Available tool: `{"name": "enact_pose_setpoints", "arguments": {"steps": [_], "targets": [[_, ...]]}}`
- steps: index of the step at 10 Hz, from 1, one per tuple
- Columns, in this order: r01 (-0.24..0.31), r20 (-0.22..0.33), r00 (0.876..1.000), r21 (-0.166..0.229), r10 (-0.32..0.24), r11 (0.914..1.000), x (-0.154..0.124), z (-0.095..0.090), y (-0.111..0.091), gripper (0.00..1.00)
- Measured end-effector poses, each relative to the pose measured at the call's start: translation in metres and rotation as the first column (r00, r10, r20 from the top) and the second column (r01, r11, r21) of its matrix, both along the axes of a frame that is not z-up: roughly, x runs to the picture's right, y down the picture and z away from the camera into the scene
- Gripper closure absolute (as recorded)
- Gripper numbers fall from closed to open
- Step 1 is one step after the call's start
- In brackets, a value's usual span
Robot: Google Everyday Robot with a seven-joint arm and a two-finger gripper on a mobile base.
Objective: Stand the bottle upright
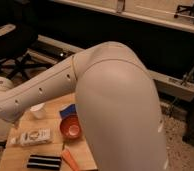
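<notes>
- The end effector is out of view. The arm (40, 92) runs off the left edge of the shot, so it's somewhere past that side, and I can't tell whether it's apart, together or clamped on anything.
- The forearm is a long white tube with a row of small dark holes. It slants down to the left over the far left part of the table (10, 152).
- The big rounded elbow section fills the middle and right of the shot and hides the right side of the table.
- The bottle (35, 136) lies on its side on the left part of the table, with the cap pointing left and the label facing up. Nothing is touching it.
- A white cup (37, 110) stands upright just beyond the bottle, close under the forearm.
- An orange bowl (71, 127) sits to the right of the bottle, right up against the arm's edge as seen from here.
- A blue thing (67, 110) peeks out just behind the bowl. I can't tell what it is.
- A flat black block (44, 161) lies at the near edge, with an orange strip (70, 159) just to its right.
- A dark office chair (10, 45) is on the floor at far left.
</notes>
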State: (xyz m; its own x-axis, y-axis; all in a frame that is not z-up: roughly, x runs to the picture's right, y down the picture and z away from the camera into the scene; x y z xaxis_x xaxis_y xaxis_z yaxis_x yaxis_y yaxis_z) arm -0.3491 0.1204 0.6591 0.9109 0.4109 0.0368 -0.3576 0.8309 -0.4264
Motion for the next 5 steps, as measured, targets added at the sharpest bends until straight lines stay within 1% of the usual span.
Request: {"name": "enact_pose_setpoints", "arguments": {"steps": [1,2,3,4,5], "targets": [[0.011,0.015,1.0,0.013,-0.011,0.9998,-0.004,0.0,-0.002,0.35],[0.045,0.05,0.998,0.047,-0.048,0.9979,-0.015,0.0,-0.005,0.35],[0.095,0.099,0.99,0.094,-0.104,0.991,-0.031,-0.001,-0.009,0.35],[0.157,0.15,0.972,0.149,-0.179,0.9763,-0.051,-0.001,-0.012,0.35],[0.207,0.179,0.954,0.182,-0.239,0.9614,-0.063,0.0,-0.011,0.35]]}}
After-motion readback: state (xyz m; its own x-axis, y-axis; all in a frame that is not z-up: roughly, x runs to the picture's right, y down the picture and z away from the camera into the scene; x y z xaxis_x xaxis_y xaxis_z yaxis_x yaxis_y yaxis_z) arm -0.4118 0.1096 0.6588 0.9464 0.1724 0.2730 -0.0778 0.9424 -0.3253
